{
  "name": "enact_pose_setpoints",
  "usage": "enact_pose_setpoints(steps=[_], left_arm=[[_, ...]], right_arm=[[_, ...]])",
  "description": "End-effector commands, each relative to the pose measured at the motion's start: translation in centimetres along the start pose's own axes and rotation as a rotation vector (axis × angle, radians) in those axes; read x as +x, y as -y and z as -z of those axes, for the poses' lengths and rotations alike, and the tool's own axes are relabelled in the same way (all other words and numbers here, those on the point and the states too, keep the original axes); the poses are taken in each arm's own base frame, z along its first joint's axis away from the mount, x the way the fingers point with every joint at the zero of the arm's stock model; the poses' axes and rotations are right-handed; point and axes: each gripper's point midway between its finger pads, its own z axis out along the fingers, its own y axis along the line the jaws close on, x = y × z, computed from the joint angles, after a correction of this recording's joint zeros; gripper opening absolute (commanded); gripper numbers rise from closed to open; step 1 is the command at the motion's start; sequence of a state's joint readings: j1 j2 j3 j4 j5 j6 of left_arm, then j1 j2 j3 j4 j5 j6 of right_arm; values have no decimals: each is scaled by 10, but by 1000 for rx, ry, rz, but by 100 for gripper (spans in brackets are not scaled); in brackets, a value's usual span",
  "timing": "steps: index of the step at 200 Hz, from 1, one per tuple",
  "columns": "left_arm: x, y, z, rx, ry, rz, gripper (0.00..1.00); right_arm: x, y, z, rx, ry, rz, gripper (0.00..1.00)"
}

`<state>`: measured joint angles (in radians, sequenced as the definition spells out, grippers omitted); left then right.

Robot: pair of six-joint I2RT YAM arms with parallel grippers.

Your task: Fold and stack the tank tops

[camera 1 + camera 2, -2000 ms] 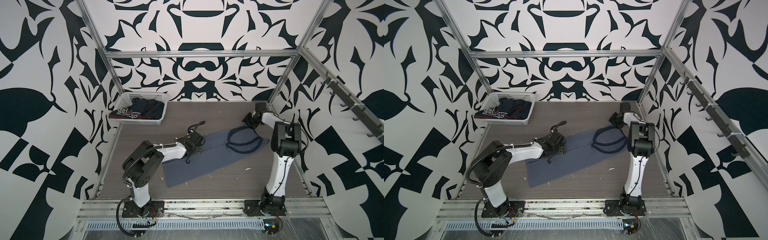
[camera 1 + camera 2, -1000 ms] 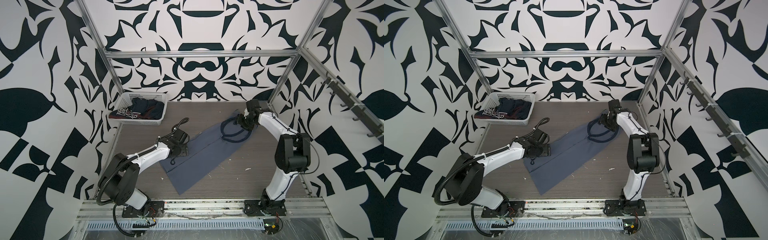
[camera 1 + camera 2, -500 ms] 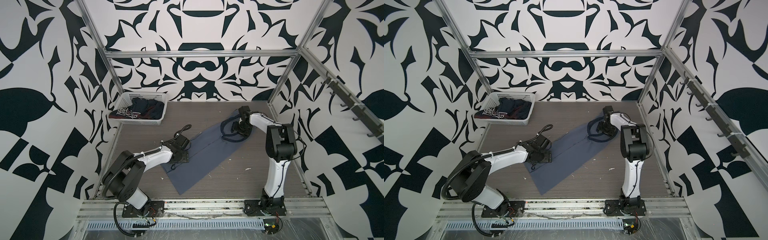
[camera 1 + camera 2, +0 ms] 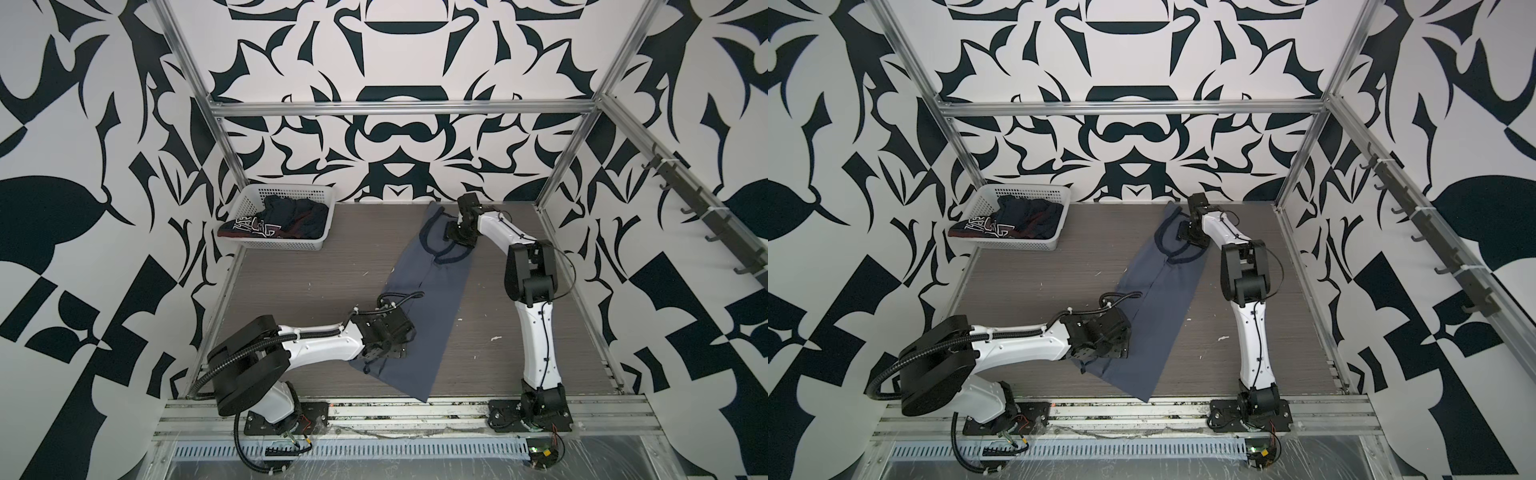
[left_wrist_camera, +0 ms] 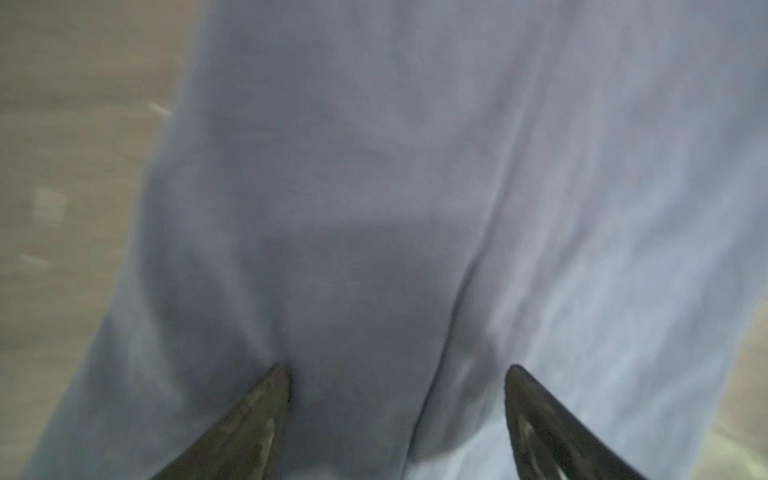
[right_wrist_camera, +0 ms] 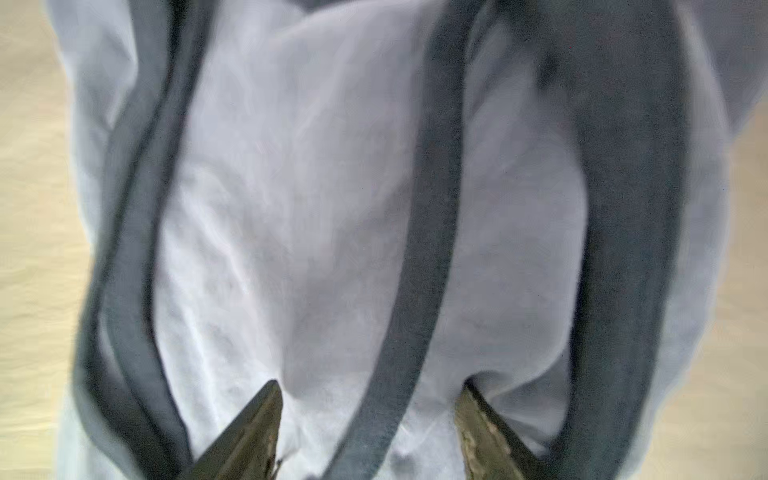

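Tank top (image 5: 415, 166) lies under left gripper (image 5: 398, 370), jaws spread.

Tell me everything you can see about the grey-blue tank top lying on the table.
The grey-blue tank top is soft, thin-looking cloth with navy-trimmed straps. It lies flat on the table as a long narrow strip, apparently folded lengthwise, slanting from the far side, where the straps are, to the near edge. No print shows. The left arm rests open jaws on its near part; the right arm rests open jaws among the straps.
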<state>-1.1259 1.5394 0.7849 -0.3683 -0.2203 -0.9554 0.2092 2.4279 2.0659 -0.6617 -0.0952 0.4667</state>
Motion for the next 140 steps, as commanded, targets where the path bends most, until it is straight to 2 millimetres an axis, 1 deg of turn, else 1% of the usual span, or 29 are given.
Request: enact_pose_setpoints(steps=[1,27,43,52,62,79,82,83,86,97,106,112,116,118,128,133,134,140], left_arm=[[24,23,-4,34,-104,29,84],[16,52,1,100,-89,-4,84],[11,67,3,142,-79,-14,84],[7,75,6,160,-69,-26,84],[2,79,11,171,-56,-37,84],[-7,82,24,187,-14,-38,84],[-8,81,27,187,-5,-36,84],[-9,80,28,187,-2,-35,86],[-10,79,31,185,7,-35,88],[-14,71,41,176,39,-25,89],[-17,61,50,159,65,-11,89],[-18,51,55,133,80,1,89],[-19,44,59,118,91,13,90],[-19,40,60,108,95,17,90],[-20,23,69,76,113,48,90],[-18,14,72,62,119,62,90],[-18,12,73,61,122,66,90],[-16,2,75,45,125,89,90]], right_arm=[[28,-30,-24,-56,-98,32,70],[21,-65,-22,-113,-78,54,70],[17,-85,-17,-152,-66,68,70],[13,-96,-11,-179,-56,71,70],[6,-104,-1,-201,-43,68,70],[-9,-116,27,-225,-1,77,71],[-12,-117,32,-229,6,82,71],[-12,-118,34,-229,8,83,72],[-14,-119,40,-230,15,88,72],[-21,-121,62,-231,42,104,73],[-21,-120,74,-222,46,113,73],[-22,-117,87,-216,53,115,73],[-17,-113,87,-204,37,118,73],[-19,-115,98,-210,48,122,73],[-10,-109,115,-205,40,137,73],[-4,-105,121,-196,36,137,73],[-8,-108,133,-208,60,139,73],[0,-102,140,-201,59,129,73]])
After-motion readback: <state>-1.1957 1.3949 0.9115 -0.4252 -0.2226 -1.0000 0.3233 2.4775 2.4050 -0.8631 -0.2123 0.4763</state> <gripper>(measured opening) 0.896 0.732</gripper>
